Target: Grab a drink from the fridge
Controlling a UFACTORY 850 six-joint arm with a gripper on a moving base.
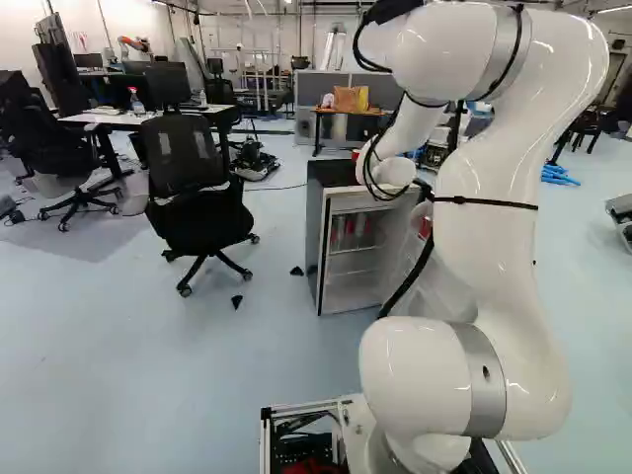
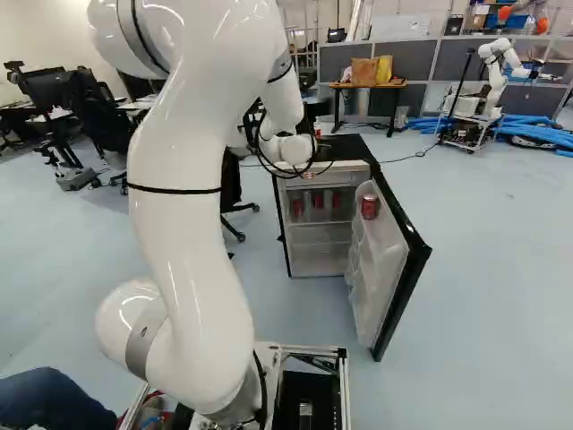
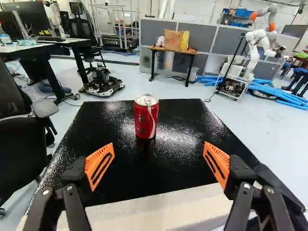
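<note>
- Your gripper (image 3: 159, 145): two fingers spread wide, orange pads (image 3: 100, 165) apart, nothing clamped. You have it over the front part of the fridge's black top (image 3: 168, 175).
- Red soda can (image 3: 146, 117): upright on that black top, ahead of your fingertips, roughly in line with the gap, slightly toward the left finger. No contact.
- Your arm (image 2: 192, 206): up from the base, bent forward, wrist at the fridge's front edge.
- Mini fridge (image 2: 320, 260): standing ahead of your base. Door (image 2: 388, 287) wide open on the right side, swung back toward you.
- Door shelf: one more red can (image 2: 370, 206) up high.
- Inside, upper shelf: row of drinks (image 2: 318, 204), some red, others too small to tell.
- Left of fridge: black mesh swivel chair (image 1: 181, 158).
- Beyond: wooden table (image 3: 173, 50) with brown paper bag (image 3: 172, 40), grey partitions behind.
- Far right: second white arm (image 3: 260, 41) on a cart, blue tubes (image 3: 279, 94) near it.
</note>
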